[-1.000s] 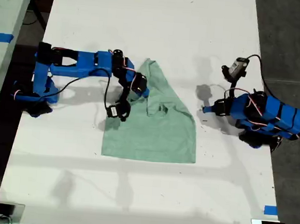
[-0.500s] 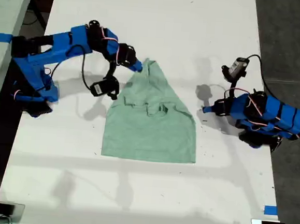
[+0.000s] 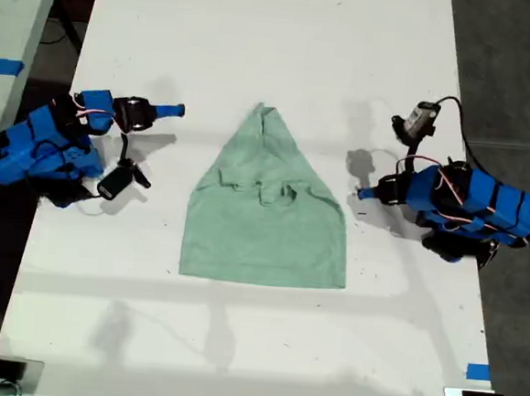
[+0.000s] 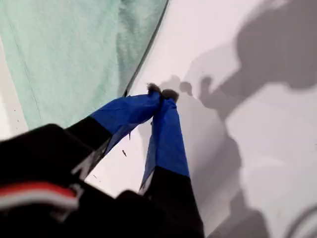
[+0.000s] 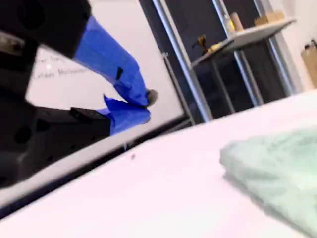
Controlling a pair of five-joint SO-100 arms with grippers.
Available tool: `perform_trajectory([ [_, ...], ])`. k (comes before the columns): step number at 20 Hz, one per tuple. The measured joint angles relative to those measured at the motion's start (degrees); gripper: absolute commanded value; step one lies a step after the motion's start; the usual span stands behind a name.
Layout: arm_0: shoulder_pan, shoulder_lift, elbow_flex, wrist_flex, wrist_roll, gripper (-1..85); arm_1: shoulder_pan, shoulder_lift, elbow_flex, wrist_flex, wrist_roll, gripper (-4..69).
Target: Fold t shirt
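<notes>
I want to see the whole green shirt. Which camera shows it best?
The exterior view: the whole t shirt lies flat, partly folded to a point. The first wrist view shows only part of it; the second shows a blurry edge.

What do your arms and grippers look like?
The arm at the exterior view's left and the arm at its right are blue with black joints and red and white wires. My first gripper and my second gripper have tapered blue fingers on black bases.
</notes>
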Motion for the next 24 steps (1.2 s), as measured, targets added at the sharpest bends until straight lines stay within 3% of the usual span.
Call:
perform_trajectory([
  [13,-3.16,3.34,0.97,2.81,-1.93,-0.3,0.0,0.0,0.0,0.09,0.7,0.4],
  [16,-3.69,3.34,0.97,3.08,-1.93,-0.3,0.0,0.0,0.0,0.09,0.7,10.3],
  [24,-4.22,3.34,0.97,3.34,-2.72,-0.3,0.0,0.0,0.0,0.09,0.7,11.8],
])
